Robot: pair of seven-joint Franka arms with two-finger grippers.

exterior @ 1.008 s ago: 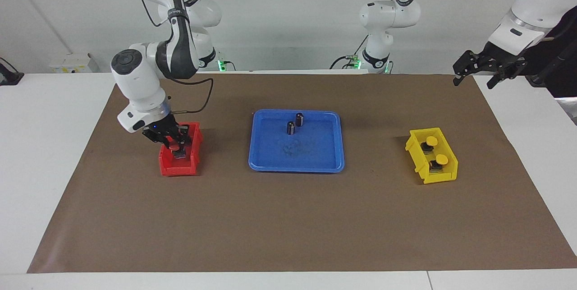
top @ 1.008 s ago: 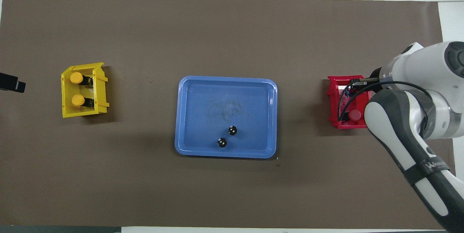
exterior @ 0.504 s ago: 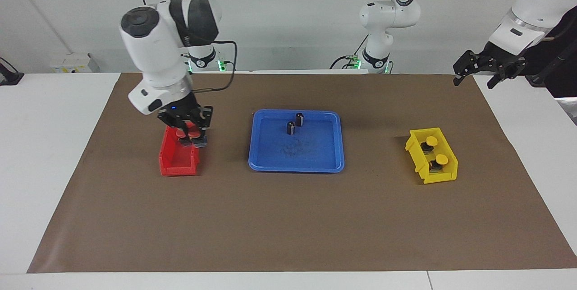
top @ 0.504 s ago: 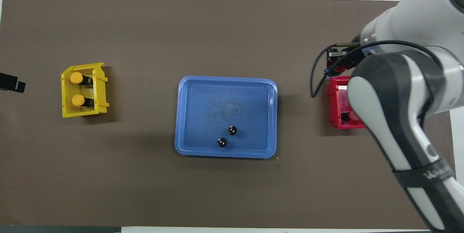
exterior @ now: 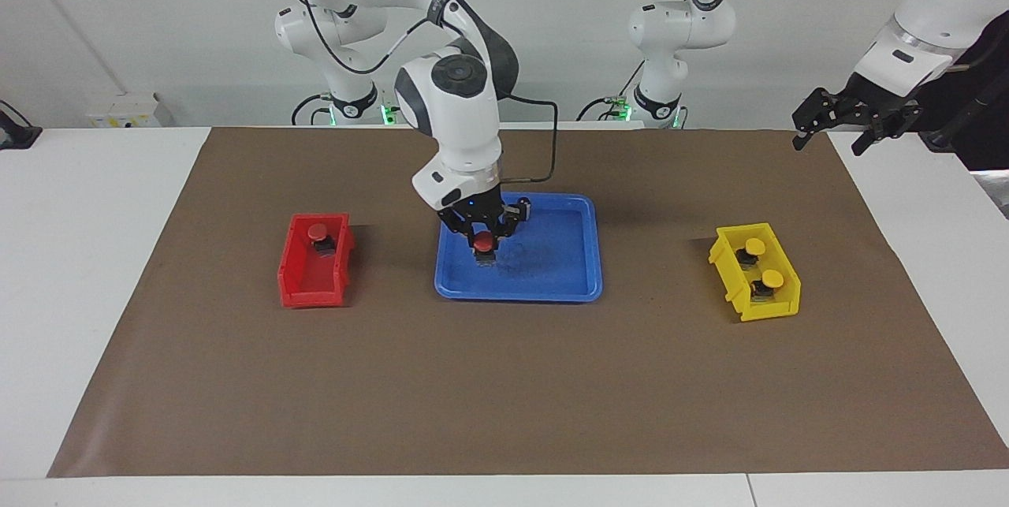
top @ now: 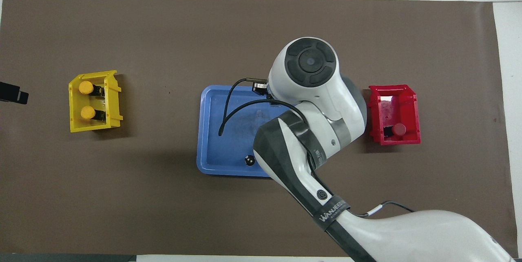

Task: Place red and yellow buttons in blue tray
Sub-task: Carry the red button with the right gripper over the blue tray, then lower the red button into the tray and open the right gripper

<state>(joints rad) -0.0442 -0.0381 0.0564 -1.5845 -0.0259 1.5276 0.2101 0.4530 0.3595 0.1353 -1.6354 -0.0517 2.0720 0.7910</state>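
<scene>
My right gripper (exterior: 484, 248) is shut on a red button (exterior: 483, 240) and holds it over the blue tray (exterior: 556, 287), at the part toward the right arm's end. I cannot tell whether the button touches the tray floor. In the overhead view the right arm covers the gripper and much of the blue tray (top: 212, 131). A second red button (exterior: 317, 232) stands in the red bin (exterior: 303, 290). Two yellow buttons (exterior: 755, 245) (exterior: 772, 279) stand in the yellow bin (exterior: 737, 278). My left gripper (exterior: 829, 143) waits open, raised at the left arm's end.
Two dark capless cylinders are in the tray: one (exterior: 523, 209) shows beside my right gripper, one (top: 249, 160) shows at the tray's edge nearer the robots. A brown mat (exterior: 504, 381) covers the table. The bins also show in the overhead view: red (top: 408, 93), yellow (top: 75, 125).
My right gripper has lifted a red button out of the red bin and carried it over to the blue tray, still holding it. The left arm has not moved.
</scene>
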